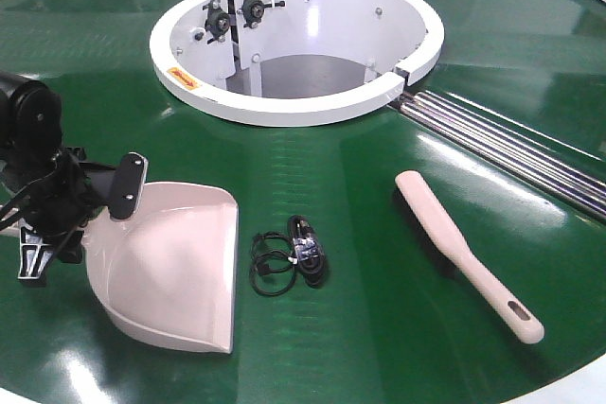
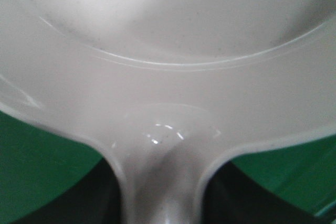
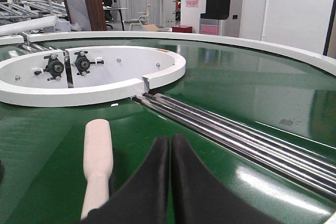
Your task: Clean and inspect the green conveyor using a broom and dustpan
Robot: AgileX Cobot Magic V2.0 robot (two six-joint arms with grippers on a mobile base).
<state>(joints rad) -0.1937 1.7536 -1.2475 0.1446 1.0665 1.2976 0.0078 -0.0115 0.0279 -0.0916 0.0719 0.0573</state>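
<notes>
The green conveyor (image 1: 379, 186) has open belt across its near half. Its white outer rim (image 1: 568, 391) curves past the near right corner, and the white ring (image 1: 284, 106) of the central opening stands at the far middle. Silver rollers (image 1: 502, 149) run from the ring toward the right edge.

The dustpan (image 1: 170, 272) lies on the near left part of the belt, mouth facing right. The left gripper (image 1: 104, 201) is at its back wall, clamped on the handle; the left wrist view shows dark shapes against both sides of the handle. The broom (image 1: 464, 253) lies flat on the near right part, slotted handle end toward the near edge, well apart from the pan. Between them a black coiled cable (image 1: 294, 257) lies on the belt, nearer the pan's mouth.

The right gripper (image 3: 170, 142), fingers pressed together with nothing between them, is held level above belt height, back from the broom; the front view does not show it. In that view the left arm hides the pan's handle
</notes>
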